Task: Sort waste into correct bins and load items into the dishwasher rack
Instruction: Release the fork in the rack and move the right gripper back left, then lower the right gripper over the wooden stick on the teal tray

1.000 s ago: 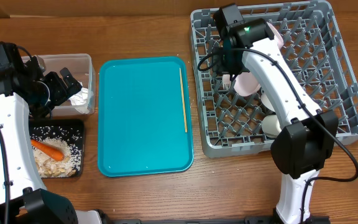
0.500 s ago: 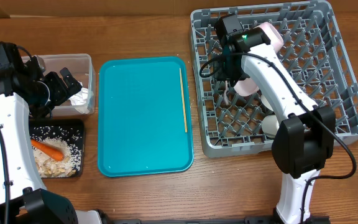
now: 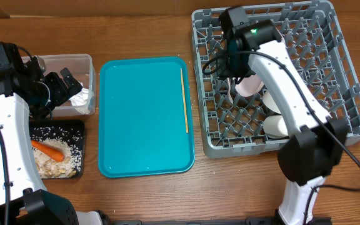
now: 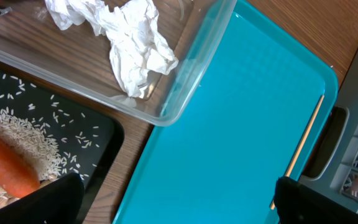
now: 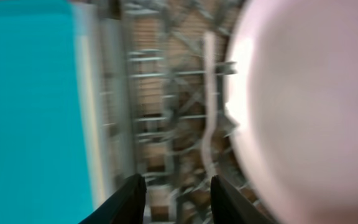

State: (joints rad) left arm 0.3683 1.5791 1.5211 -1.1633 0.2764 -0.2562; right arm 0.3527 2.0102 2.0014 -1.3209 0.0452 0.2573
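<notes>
One pink bowl [image 5: 303, 106] in the rack [image 5: 160, 93], just beside the right hand [image 5: 178, 185]

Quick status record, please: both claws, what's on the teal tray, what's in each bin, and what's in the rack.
left claw: open, empty, hovers by the clear tub
right claw: open, nothing between its fingers, over the rack beside the pink bowl
teal tray: one chopstick near its right edge
clear tub: crumpled tissue
black tray: carrot, rice, beige scraps
rack: pink bowl, white dishes
</notes>
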